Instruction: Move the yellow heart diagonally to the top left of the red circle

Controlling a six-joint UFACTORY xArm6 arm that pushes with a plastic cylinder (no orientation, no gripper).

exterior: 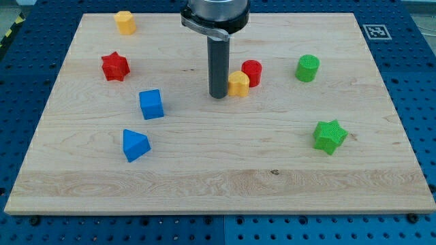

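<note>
Beside the yellow heart (pixel 239 84), touching its left, stands my tip (pixel 218 96); no pincer shows.

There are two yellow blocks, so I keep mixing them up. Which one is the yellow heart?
Find the dark rod near the board's middle; the yellow heart sits just right of my tip, touching the red circle. The other yellow block stands alone at the view's top left.

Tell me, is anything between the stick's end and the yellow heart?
No. My tip sits right beside the yellow heart block, on its left in the view, with no visible gap. The red round block is touching the heart's upper right. My dark rod blocks the wooden board above-left of it.
</note>
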